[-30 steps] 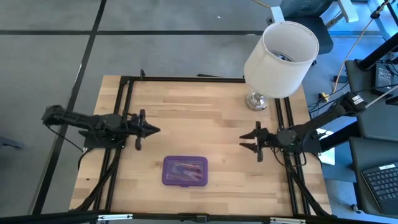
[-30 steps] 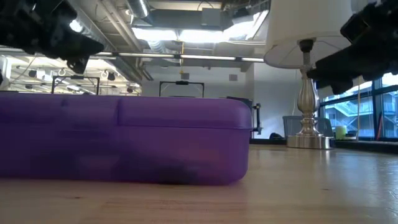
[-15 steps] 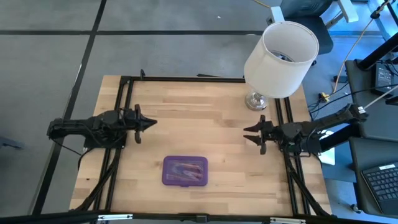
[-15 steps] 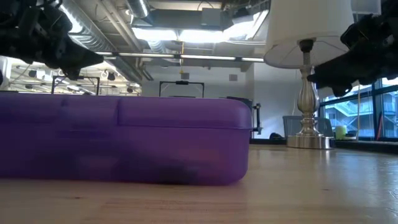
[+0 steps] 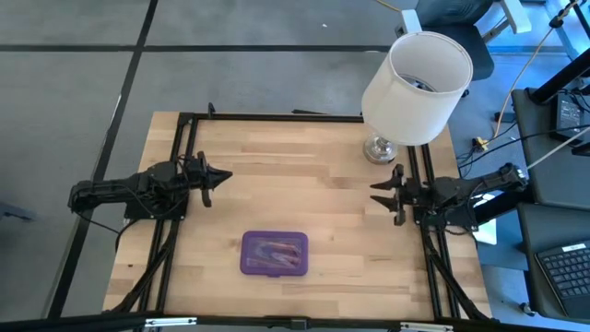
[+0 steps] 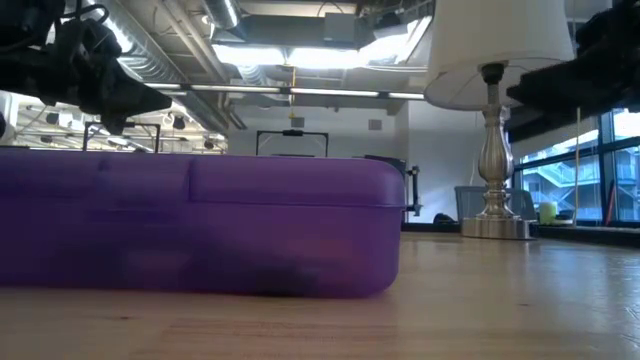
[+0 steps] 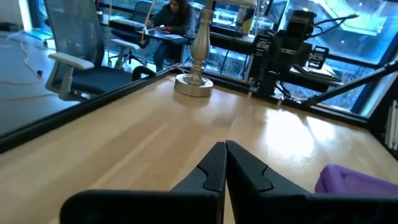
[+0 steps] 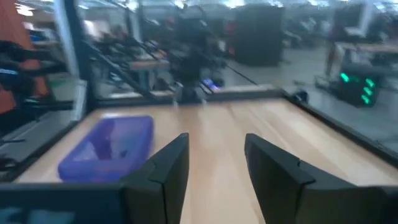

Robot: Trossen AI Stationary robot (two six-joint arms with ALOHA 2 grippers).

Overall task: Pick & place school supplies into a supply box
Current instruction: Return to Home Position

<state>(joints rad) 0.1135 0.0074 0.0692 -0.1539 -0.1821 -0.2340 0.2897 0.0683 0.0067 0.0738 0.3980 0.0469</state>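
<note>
Your purple box (image 5: pixel 274 254) sits closed, near middle of worktop (image 5: pixel 304 166). Left end effector (image 5: pixel 221 175) pressed together, left side. Right end effector (image 5: pixel 383 195) spread, right side, near lamp (image 5: pixel 417 76).

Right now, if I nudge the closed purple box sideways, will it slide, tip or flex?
The purple box would probably slide, not tip: it lies flat and low on the smooth wooden table. Its plastic shell looks rigid, so it likely won't flex. The supplies faintly visible through its lid may shift inside.
</note>
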